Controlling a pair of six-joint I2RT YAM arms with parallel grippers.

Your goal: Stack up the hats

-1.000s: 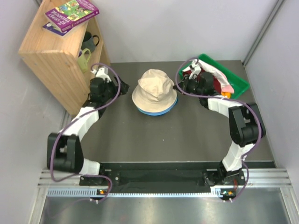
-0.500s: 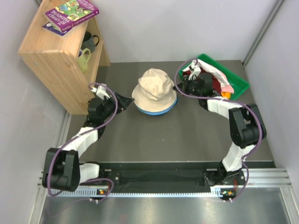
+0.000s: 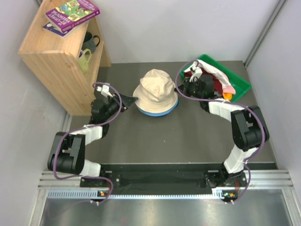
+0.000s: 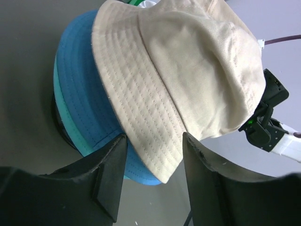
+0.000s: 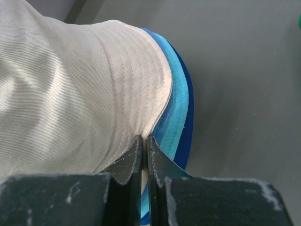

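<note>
A beige hat [image 3: 155, 87] tops a pile in mid-table, over a blue hat [image 3: 158, 113] and a teal hat [image 4: 66, 115]. My left gripper [image 3: 131, 100] is at the pile's left side. In the left wrist view it [image 4: 155, 162] is open, and the corner of the beige hat's [image 4: 178, 70] brim lies between its fingers [image 4: 110, 174] without being pinched, the blue hat [image 4: 80, 84] just under. My right gripper [image 3: 180, 88] is at the right side, shut [image 5: 144, 146] on the beige hat's [image 5: 70, 94] brim above the blue hat's edge [image 5: 178, 117].
A green tray [image 3: 242, 82] at the back right holds more cloth hats, dark red [image 3: 219, 84], white [image 3: 211, 70] and orange [image 3: 228, 95]. A wooden shelf [image 3: 51, 61] with books and mugs stands at the back left, close behind the left arm.
The left arm has swung from beside the shelf over to the pile's left brim, and its jaws have narrowed. The right gripper has kept its hold in place.
</note>
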